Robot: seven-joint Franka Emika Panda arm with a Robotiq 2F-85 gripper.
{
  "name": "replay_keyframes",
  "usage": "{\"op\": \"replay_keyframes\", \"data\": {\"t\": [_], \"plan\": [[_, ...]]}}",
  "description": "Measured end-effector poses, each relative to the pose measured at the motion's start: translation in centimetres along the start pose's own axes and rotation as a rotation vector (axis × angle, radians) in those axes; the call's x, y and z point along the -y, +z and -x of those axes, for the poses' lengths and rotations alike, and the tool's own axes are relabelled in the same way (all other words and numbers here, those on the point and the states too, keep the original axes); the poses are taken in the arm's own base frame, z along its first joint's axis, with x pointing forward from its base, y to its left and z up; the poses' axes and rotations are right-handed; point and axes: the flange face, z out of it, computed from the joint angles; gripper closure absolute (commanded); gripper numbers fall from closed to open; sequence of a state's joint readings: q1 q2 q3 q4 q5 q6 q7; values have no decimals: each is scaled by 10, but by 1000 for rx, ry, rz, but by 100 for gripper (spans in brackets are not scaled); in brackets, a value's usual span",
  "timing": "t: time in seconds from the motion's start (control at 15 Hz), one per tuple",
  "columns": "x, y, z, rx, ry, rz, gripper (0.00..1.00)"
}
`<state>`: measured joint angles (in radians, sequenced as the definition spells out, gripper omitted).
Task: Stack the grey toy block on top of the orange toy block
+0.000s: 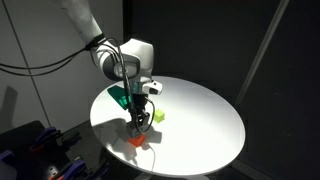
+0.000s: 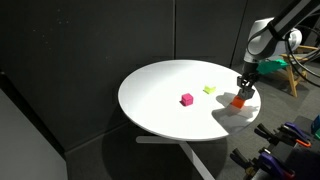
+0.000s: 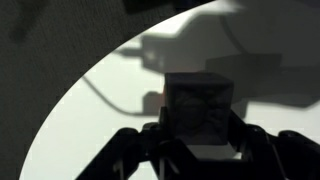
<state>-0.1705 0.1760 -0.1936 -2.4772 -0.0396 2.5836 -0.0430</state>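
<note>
Gripper (image 3: 198,128) clamped on the grey toy block (image 3: 198,98), a finger against each side. Orange toy block (image 1: 136,141) directly below gripper on white table (image 1: 205,125); block-to-block contact not discernible. Yellow-green cube (image 1: 157,116) nearby.

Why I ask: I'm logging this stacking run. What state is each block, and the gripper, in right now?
gripper: shut on the grey block.
grey block: held in the gripper, right over the orange block; contact between them cannot be told.
orange block: flat on the table near its edge, under the gripper.
pink block: loose on the table, apart from the others.
yellow-green block: loose on the table, apart from the others.
</note>
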Motion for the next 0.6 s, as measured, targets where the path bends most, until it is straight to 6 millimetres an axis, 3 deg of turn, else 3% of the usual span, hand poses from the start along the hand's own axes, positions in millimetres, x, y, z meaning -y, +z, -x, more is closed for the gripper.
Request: {"op": "replay_keyframes", "data": {"t": [0.6], "plan": [[0, 6, -5, 7, -1, 5, 69]]}}
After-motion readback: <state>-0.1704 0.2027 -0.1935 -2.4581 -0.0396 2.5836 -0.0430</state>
